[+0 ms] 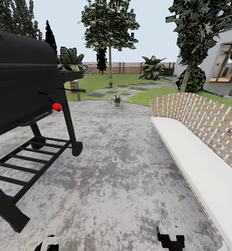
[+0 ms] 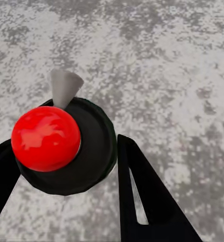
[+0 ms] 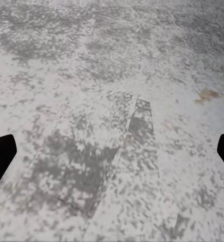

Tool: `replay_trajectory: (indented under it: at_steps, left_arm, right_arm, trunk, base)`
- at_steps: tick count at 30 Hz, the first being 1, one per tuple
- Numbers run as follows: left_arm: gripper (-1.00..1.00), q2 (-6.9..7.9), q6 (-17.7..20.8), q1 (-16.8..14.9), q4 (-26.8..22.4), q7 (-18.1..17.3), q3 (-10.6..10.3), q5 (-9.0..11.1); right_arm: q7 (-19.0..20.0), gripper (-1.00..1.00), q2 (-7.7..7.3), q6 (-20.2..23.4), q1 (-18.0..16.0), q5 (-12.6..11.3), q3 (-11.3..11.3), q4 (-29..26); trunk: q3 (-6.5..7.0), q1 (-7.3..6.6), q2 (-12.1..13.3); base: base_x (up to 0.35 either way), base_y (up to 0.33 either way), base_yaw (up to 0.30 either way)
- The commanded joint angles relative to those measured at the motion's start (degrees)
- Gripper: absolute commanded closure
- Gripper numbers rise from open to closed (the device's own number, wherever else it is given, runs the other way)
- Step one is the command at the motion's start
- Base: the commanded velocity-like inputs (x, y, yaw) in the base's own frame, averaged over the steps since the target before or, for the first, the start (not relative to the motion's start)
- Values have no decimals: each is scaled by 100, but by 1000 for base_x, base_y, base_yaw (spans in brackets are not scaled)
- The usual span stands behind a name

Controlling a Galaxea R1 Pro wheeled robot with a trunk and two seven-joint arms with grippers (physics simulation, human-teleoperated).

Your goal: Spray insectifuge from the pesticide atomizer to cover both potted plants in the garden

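One potted plant (image 1: 117, 99) visible, far ahead at patio (image 1: 122, 167) edge, slightly left of centre, well apart from both arms. Left pincer (image 2: 81, 166) gripping pesticide atomizer (image 2: 66, 146); right pincer (image 3: 112, 151) open, empty.

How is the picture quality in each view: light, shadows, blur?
Head view: flat, even daylight, sharp, pale sky, faint shadows on the patio. Left wrist view: glossy highlights on the red ball, sharp paving. Right wrist view: soft, blurry paving with a dark shadow patch.

One potted plant (image 1: 117, 99); one grill (image 1: 21, 90); one bench (image 1: 199, 153).
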Motion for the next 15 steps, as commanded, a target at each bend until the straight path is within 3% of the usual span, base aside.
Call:
replay_trajectory:
  at_steps: [1,15]
  left_arm:
    - [100,-2,-19,-4,4,-15,47,-59]
    - [100,-11,-24,-2,4,-15,49,-68]
  right_arm:
    - [-21,-100,2,-14,-3,65,-23,6]
    - [-22,-100,1,-9,-4,76,-12,16]
  trunk:
    - [-5,2,-2]
    - [-5,2,-2]
  base:
    - [340,0,0]
    - [340,0,0]
